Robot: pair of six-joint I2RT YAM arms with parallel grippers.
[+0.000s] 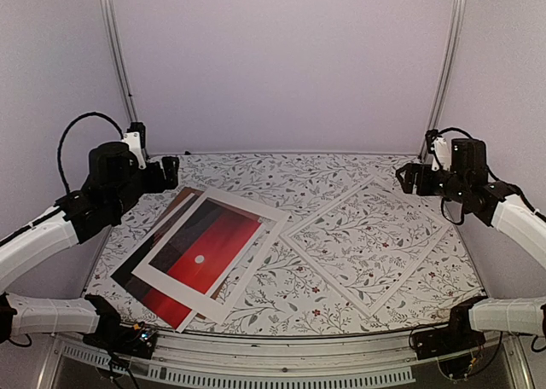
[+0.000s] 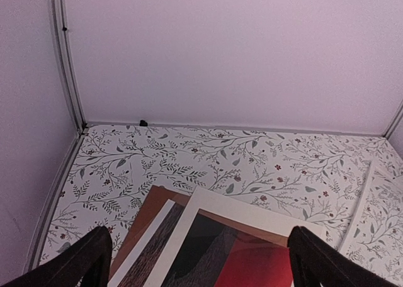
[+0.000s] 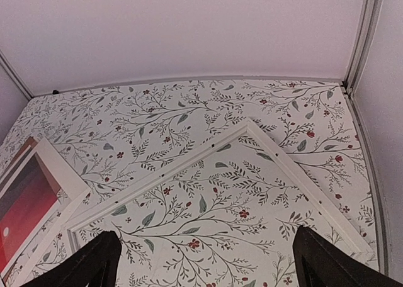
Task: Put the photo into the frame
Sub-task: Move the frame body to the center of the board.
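Photo (image 1: 213,244) is on the left half of the table (image 1: 281,174), lying flat and turned at a slant to the table edges. You see its red sky, small white sun and dark bands through the opening of a white mat (image 1: 243,204) that lies on top of it. The print's dark and red lower part sticks out past the mat toward the near left. A brown board (image 2: 151,202) lies under both, showing as a thin strip along the far left edge of the pile and also inside the mat's opening. In the left wrist view a narrow white margin of the print runs between that brown strip and the mat.

To the right, the frame (image 1: 367,244) lies flat, also at a slant, with the leafy tablecloth showing through its clear pane. Its left corner comes near the mat's right corner, but you cannot tell from these views whether they touch.

Your left gripper (image 1: 169,171) hangs above the far left end of the pile, touching nothing. Its fingers (image 2: 88,262) are spread wide with nothing between them. Your right gripper (image 1: 408,177) is held above the far right of the table, just beyond the frame's far corner. Its fingers (image 3: 327,262) are likewise wide apart and hold nothing. Plain pale walls stand around the table on three sides.
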